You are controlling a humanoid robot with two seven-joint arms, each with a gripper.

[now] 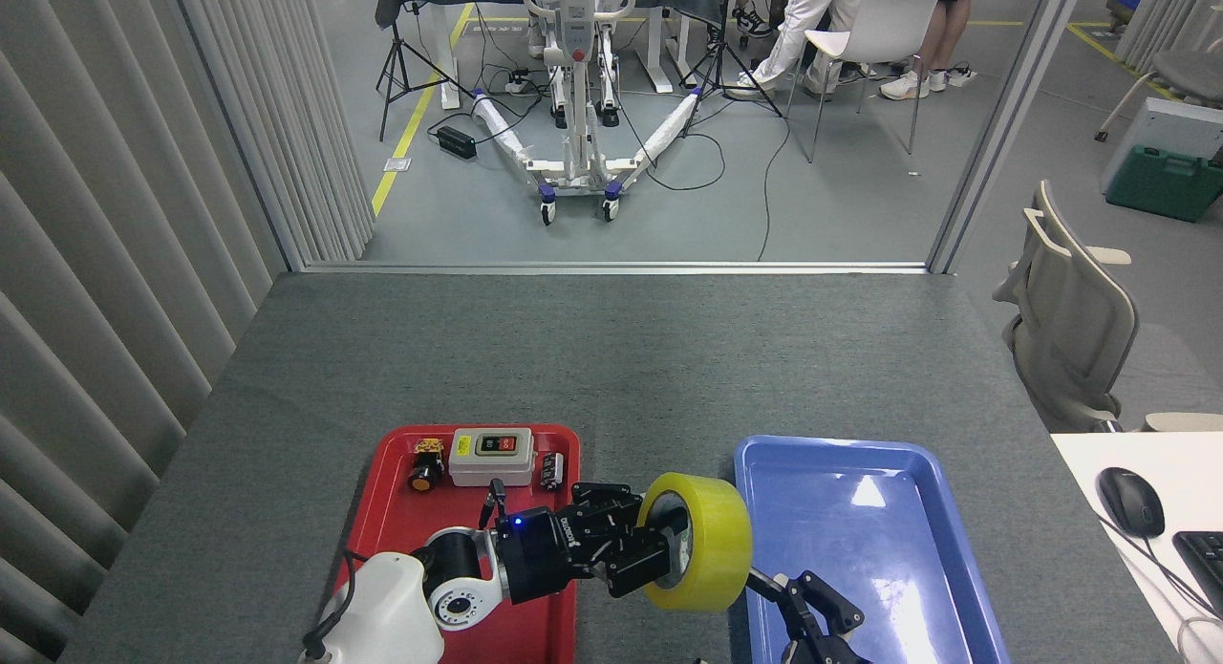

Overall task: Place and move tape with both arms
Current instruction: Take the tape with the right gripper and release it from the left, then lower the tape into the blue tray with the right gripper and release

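A dark grey felt-covered table [611, 358] carries a red plastic tray [382, 511] near its front edge. At the far end of that tray stand a grey switch box with black and red buttons [491, 456] and a small round black part [423, 473]. Right of the red tray lies a blue plastic tray [889, 540]. Beyond the table's right corner stands a beige office chair [1070, 320].

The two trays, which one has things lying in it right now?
The red tray, on the left. A grey switch box and small parts sit along its far edge. The blue tray on the right holds nothing visible.
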